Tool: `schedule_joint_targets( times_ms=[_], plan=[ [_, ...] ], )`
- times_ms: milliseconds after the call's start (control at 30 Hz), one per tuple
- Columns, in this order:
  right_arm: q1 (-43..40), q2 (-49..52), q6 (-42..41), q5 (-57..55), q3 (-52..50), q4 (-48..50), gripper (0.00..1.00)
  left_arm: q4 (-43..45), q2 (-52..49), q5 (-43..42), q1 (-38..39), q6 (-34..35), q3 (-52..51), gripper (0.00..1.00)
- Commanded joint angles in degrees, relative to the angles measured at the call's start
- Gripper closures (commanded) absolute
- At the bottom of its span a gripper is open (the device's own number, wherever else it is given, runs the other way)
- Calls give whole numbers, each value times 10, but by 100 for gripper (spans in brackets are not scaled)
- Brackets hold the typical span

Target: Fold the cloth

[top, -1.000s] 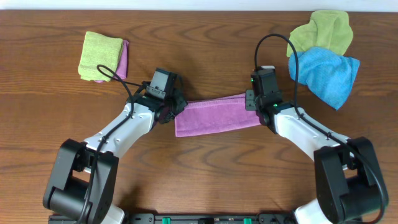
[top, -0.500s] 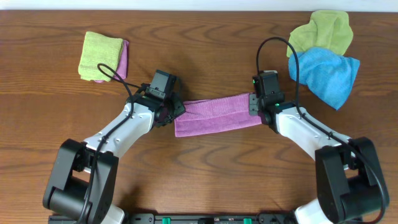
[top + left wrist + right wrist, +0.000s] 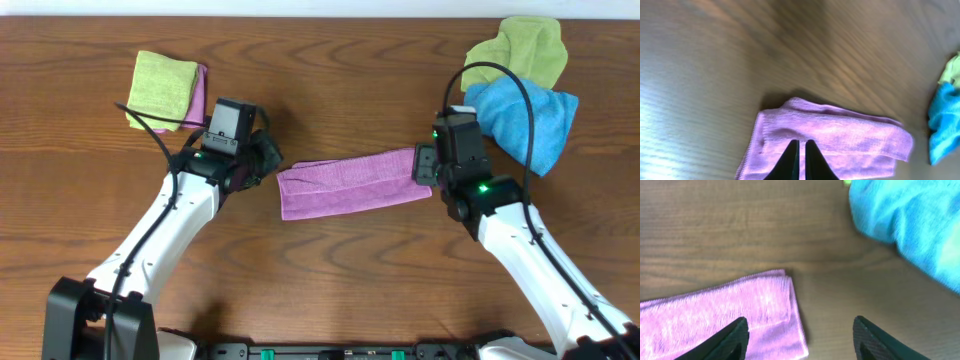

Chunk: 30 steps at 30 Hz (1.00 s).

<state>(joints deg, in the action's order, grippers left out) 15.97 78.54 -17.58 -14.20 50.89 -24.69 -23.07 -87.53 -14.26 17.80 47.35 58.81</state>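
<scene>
The purple cloth [image 3: 350,182] lies on the table as a long folded strip, slightly tilted. My left gripper [image 3: 266,160] hovers just off its left end, shut with nothing between the fingers. In the left wrist view the closed fingertips [image 3: 793,150] point over the cloth [image 3: 840,132]. My right gripper [image 3: 426,166] is at the strip's right end, open and holding nothing. In the right wrist view its gap [image 3: 800,325] spans the cloth's corner [image 3: 715,315] and bare wood.
A folded green cloth on a pink one [image 3: 163,88] sits at the back left. A crumpled green cloth [image 3: 515,50] and a blue cloth [image 3: 525,115] lie at the back right, close to my right arm; the blue cloth [image 3: 910,225] fills the right wrist view's upper right.
Both arms have drawn away from the cloth's ends, left arm leftward and back, right arm rightward. The right jaws have opened and let go of the cloth. The left jaws opened briefly, then shut.
</scene>
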Motion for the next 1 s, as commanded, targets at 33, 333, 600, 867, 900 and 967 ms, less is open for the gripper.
schedule_joint_targets(
  times_ms=[33, 333, 600, 867, 900, 967],
  plan=[
    [-29, 2, -52, 93, 0, -24, 28, 15, -16, -25, 15, 4, 10, 94],
    [-112, 50, -54, 257, 0, -19, 23, 30, -107, -36, 50, 2, 10, 94],
    [-120, 148, -67, 317, 0, 16, 23, 40, -161, -31, 59, -2, 10, 94],
    [-120, 189, -82, 325, 0, 49, 23, 41, -186, -23, 59, -3, 10, 94],
    [-120, 191, -85, 325, 0, 52, 23, 41, -186, -23, 59, -3, 10, 94],
    [-120, 195, -86, 324, 0, 60, 23, 41, -186, -23, 59, -2, 10, 94]
  ],
)
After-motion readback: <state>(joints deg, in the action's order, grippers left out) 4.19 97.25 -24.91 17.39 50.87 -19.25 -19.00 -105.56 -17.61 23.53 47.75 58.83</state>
